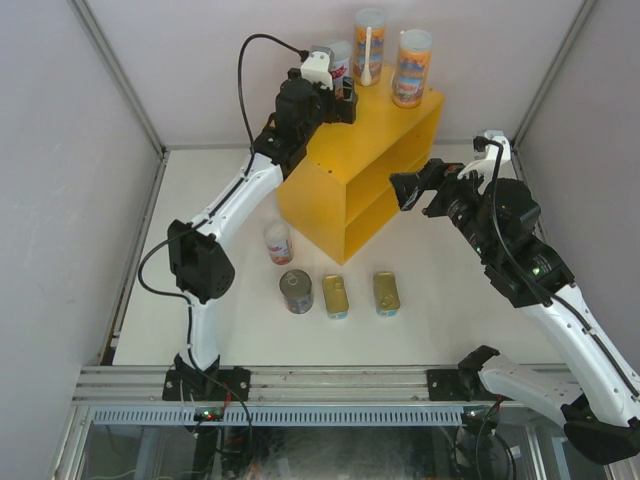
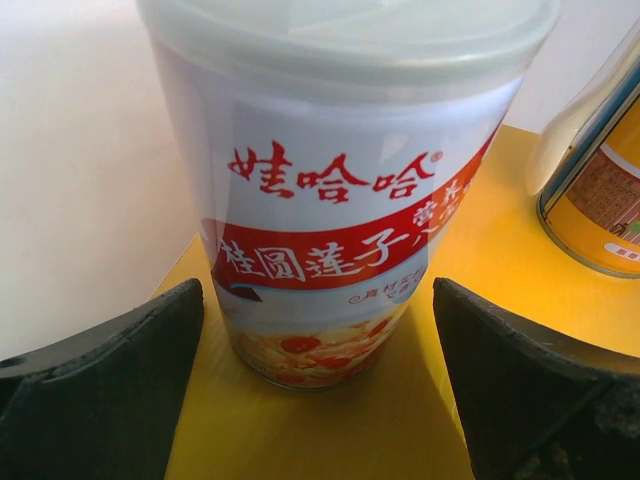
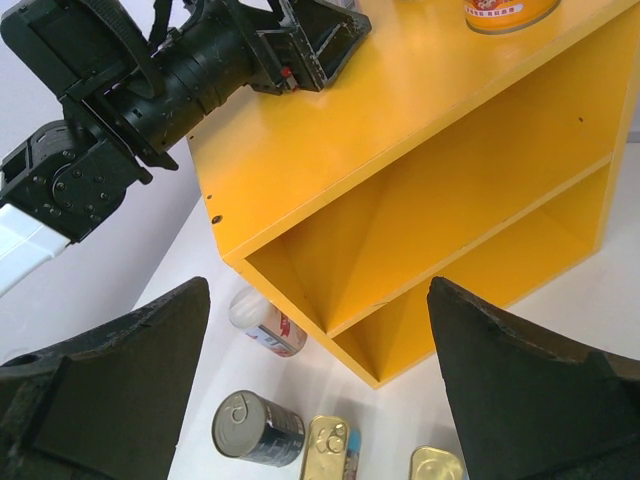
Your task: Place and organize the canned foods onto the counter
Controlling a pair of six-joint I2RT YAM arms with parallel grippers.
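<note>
The yellow counter (image 1: 352, 165) stands at the back of the table. Three tall cans stand on its top: a white-and-red one (image 1: 339, 60), one with a spoon on it (image 1: 369, 44) and an orange one (image 1: 411, 68). My left gripper (image 1: 343, 98) is open around the white-and-red can (image 2: 330, 200); its fingers (image 2: 110, 390) stand clear of it on both sides. My right gripper (image 1: 408, 188) is open and empty in the air before the counter's open front (image 3: 400, 130). On the table lie a fourth tall can (image 1: 278, 243), a dark round tin (image 1: 296, 291) and two flat gold tins (image 1: 336, 296) (image 1: 386, 293).
The orange-labelled can (image 2: 600, 200) stands close to the right of the left gripper. The left arm (image 3: 170, 80) reaches over the counter's left end. The counter's inner shelf (image 3: 470, 250) holds nothing. Grey walls enclose the table on three sides.
</note>
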